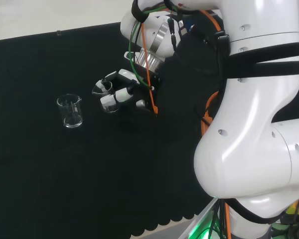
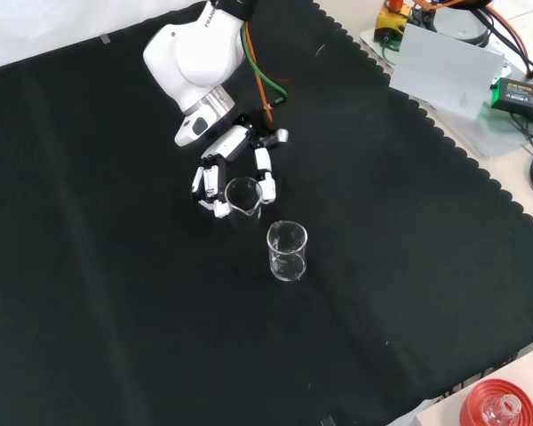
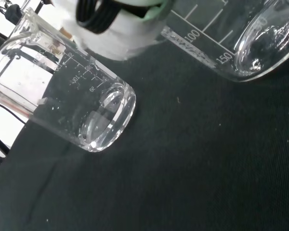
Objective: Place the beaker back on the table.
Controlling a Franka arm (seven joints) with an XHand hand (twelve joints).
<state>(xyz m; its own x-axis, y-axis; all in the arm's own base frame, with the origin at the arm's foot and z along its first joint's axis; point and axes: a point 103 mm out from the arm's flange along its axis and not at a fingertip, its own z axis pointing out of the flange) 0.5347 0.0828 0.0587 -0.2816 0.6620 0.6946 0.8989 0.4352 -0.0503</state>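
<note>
- Over the black cloth counter (image 1: 139,189), head view: the black and white robot hand (image 1: 120,92) has its fingers curled round a small clear glass beaker (image 1: 103,97), just right of a second clear glass beaker (image 1: 71,110) standing upright on the cloth. The held one looks roughly upright; whether its base touches the cloth, I cannot tell.
- Front view: held beaker (image 2: 242,195) sits between the fingers (image 2: 266,173), mouth up, long axis near vertical; standing beaker (image 2: 287,251) is near, below-right.
- Wrist view: both glass bases appear close together, each (image 3: 94,118) showing graduation marks.
- Risk, my judgement: letting go above the cloth could tip the beaker; drifting sideways could knock its neighbour.
</note>
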